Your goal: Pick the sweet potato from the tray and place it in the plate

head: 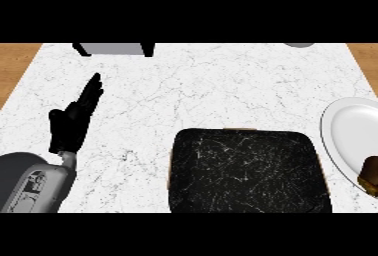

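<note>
Your sweet potato (370, 175) already lies on the plate (343, 131), off the tray (247, 172); it's firm, rough-skinned, best gripped mid-body. Left hand (74, 119) rests, fingers straight, empty.

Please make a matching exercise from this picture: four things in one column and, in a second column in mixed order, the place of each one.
Things:
1. left hand
2. black tray
3. white plate
4. sweet potato

Places:
A. at the right edge of the counter
B. on the plate, at the picture's right edge
C. left side, fingers straight
D. lower middle of the counter

Pairs: 1-C, 2-D, 3-A, 4-B
</note>
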